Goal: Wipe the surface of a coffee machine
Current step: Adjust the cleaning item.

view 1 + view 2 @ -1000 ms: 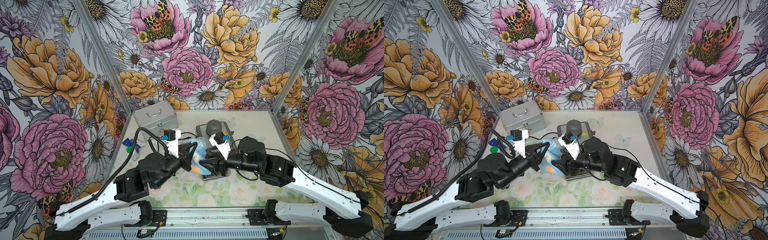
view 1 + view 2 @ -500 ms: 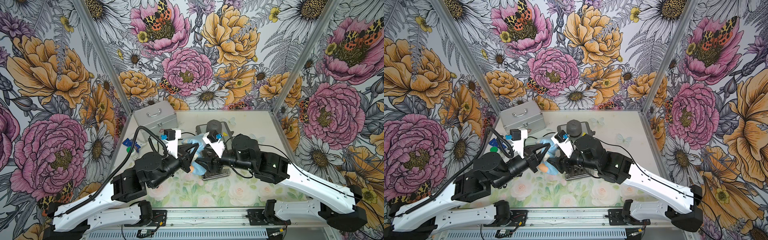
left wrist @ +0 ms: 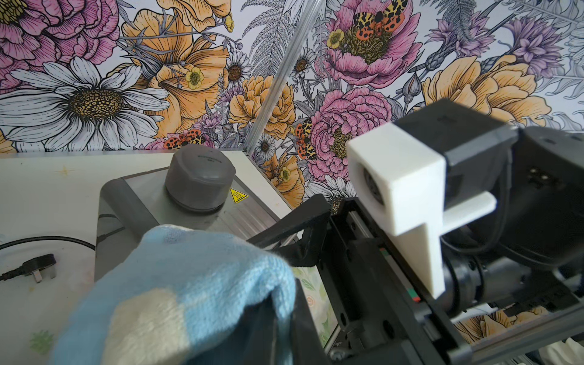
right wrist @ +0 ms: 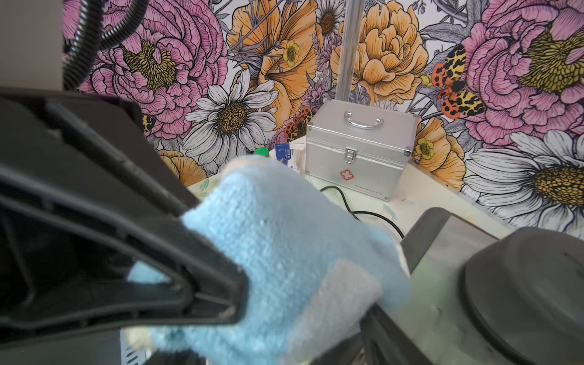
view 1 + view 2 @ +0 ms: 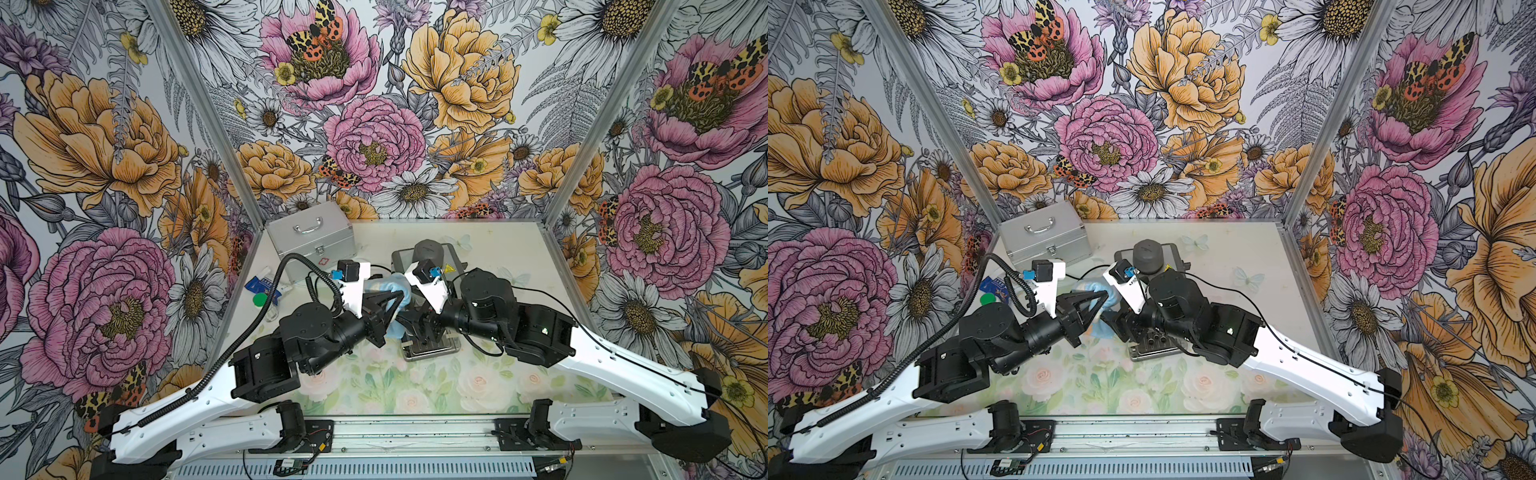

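In both top views, left gripper (image 5: 399, 296) clamped shut on fluffy light-blue cloth (image 5: 384, 286), right gripper (image 5: 410, 323) just beside it with jaws spread wide, boxy dark-grey and brushed-steel coffee machine (image 5: 432, 253) mid-table under both, silver aluminium case (image 5: 311, 239) near its left.

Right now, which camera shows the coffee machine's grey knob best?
Left wrist: the knob is whole and sharp. Right wrist crops and blurs it; in both top views it is small and partly hidden.
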`<action>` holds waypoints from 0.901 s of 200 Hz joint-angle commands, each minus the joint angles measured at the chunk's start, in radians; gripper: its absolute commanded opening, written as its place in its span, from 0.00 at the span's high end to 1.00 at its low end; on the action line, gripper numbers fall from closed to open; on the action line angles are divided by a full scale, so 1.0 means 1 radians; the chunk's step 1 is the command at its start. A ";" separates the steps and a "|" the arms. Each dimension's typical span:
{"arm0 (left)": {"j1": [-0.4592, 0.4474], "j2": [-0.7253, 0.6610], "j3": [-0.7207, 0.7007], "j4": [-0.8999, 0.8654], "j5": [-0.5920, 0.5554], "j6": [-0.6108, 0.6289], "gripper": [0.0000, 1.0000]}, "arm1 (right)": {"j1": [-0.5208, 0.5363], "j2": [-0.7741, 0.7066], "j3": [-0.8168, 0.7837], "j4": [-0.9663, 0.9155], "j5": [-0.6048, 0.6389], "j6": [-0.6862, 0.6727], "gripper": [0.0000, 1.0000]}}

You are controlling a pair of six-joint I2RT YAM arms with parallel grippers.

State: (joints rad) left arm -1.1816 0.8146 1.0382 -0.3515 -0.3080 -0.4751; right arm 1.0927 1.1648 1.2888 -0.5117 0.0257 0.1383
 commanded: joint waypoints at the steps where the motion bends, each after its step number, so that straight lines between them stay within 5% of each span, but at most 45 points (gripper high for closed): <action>1: 0.011 0.008 -0.013 0.037 0.084 -0.025 1.00 | 0.008 -0.017 0.029 0.101 -0.060 -0.022 0.30; 42: 0.039 0.011 -0.044 0.071 0.140 -0.064 1.00 | 0.013 -0.027 0.020 0.143 -0.122 -0.022 0.50; 92: 0.046 0.014 -0.071 0.083 0.149 -0.088 1.00 | 0.015 -0.041 -0.004 0.161 -0.089 -0.017 1.00; 145: 0.048 -0.006 -0.070 0.082 0.118 -0.076 0.85 | 0.014 -0.121 -0.090 0.165 0.005 0.031 1.00; 160: 0.049 -0.011 -0.066 0.080 0.107 -0.068 0.64 | 0.014 -0.161 -0.131 0.159 0.025 0.053 1.00; 180: 0.051 -0.018 -0.055 0.071 0.064 -0.053 0.49 | 0.015 -0.229 -0.188 0.145 0.054 0.082 1.00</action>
State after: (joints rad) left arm -1.1347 0.8154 0.9871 -0.2504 -0.2008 -0.5499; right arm 1.1069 1.0275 1.1427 -0.4068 0.0101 0.1661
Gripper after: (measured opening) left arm 0.442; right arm 0.092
